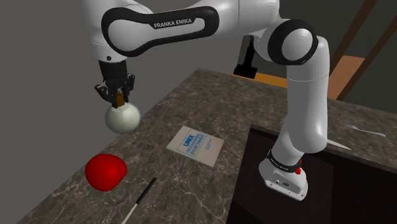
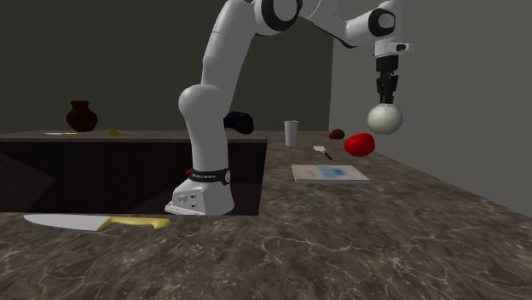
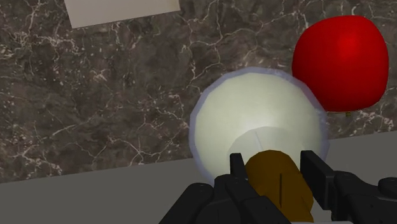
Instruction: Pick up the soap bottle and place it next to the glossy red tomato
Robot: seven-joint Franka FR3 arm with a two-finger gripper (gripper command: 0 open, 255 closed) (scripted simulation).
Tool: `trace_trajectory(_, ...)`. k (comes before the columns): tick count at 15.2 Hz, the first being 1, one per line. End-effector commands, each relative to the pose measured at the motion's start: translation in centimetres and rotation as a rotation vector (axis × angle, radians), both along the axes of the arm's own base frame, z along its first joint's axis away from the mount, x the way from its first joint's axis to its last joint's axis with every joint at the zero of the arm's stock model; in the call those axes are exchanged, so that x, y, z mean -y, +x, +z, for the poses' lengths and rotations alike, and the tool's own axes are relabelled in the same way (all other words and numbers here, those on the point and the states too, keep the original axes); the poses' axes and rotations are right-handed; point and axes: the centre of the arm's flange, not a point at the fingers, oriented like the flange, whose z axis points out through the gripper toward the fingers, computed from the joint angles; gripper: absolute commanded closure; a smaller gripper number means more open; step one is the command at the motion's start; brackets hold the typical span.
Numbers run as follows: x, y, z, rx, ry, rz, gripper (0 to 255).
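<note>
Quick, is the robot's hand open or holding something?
Gripper: shut on the round whitish soap bottle, clasping its brown top.

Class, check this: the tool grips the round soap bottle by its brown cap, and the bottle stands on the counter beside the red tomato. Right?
No. The soap bottle hangs in the air, clear of the counter, not standing on it; the second exterior view shows this. The tool does grip its brown cap, near the red tomato.
</note>
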Motion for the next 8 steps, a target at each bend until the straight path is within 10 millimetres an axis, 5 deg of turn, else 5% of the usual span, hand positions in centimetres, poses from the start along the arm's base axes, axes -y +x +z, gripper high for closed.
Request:
trace_trajectory(1, 0.0, -0.1, -1.0, 0.001, 0.001, 0.000, 255)
trace_trajectory(8, 0.0, -0.1, -4.7, 0.001, 0.001, 0.000, 255)
